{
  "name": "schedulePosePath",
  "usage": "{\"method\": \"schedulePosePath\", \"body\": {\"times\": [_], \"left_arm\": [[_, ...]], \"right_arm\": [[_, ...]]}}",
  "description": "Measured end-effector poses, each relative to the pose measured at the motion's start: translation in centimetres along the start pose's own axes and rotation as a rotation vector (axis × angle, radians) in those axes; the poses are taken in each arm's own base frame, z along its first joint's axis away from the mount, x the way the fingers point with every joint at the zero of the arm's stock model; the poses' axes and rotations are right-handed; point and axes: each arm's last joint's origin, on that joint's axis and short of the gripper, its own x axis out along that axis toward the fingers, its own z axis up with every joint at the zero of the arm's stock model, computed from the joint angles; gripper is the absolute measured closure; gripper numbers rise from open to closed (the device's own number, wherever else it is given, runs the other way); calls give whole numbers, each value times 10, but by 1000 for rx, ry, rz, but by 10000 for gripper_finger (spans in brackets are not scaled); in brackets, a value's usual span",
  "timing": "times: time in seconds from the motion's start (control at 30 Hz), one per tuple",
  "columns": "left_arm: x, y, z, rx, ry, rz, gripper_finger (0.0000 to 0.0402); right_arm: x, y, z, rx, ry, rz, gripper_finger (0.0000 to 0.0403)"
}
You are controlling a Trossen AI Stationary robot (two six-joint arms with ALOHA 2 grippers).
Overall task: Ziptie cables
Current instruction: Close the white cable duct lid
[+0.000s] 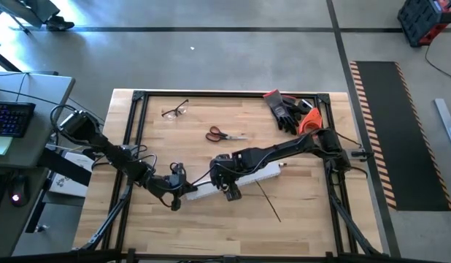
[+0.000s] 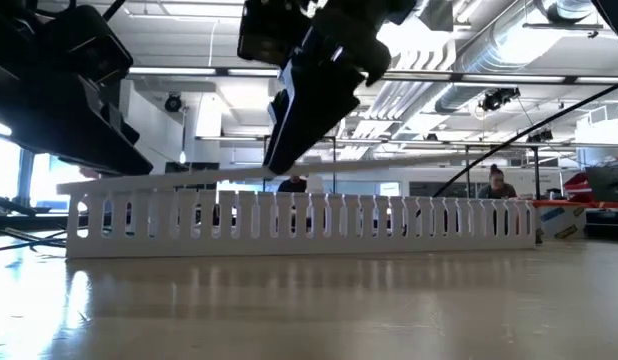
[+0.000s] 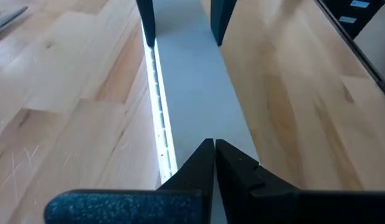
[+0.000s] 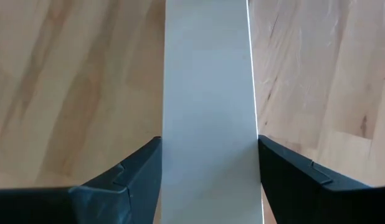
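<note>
A white slotted duct (image 1: 263,174) (image 2: 309,220) lies across the middle of the table, with a flat white cover strip (image 3: 192,93) (image 4: 208,93) on top of it. My left gripper (image 1: 176,196) (image 3: 213,149) is shut at the duct's left end. My right gripper (image 1: 229,188) (image 4: 209,168) stands farther along, with its fingers spread to the strip's width. The black ziptie (image 1: 269,200) sticks up at a slant from the duct, untouched. Black cables show along both arms. My left gripper rests its shut fingertips (image 3: 208,155) on the cover strip's top face near its left end (image 3: 199,134), slanting down from the table's left. My right gripper comes from above across the cover strip, one finger (image 4: 146,165) at each long edge (image 4: 167,134). The strip lies tilted, its right end raised off the duct.
Red-handled scissors (image 1: 222,134), safety glasses (image 1: 174,110) and black gloves (image 1: 287,109) lie toward the far edge. A black frame (image 1: 138,95) borders the table. Bare wood lies near of the duct. A person (image 2: 497,182) sits in the room behind.
</note>
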Motion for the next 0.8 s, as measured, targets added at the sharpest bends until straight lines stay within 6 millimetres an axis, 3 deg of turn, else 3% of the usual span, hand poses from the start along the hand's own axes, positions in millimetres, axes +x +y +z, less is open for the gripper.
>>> {"method": "schedulePosePath", "body": {"times": [0.17,0.8], "left_arm": [[2,1,-2,0,7,17,401],[1,2,-2,81,-35,82,401]], "right_arm": [[12,-2,-4,-8,29,2,188],[8,-7,-5,13,40,-13,188]]}}
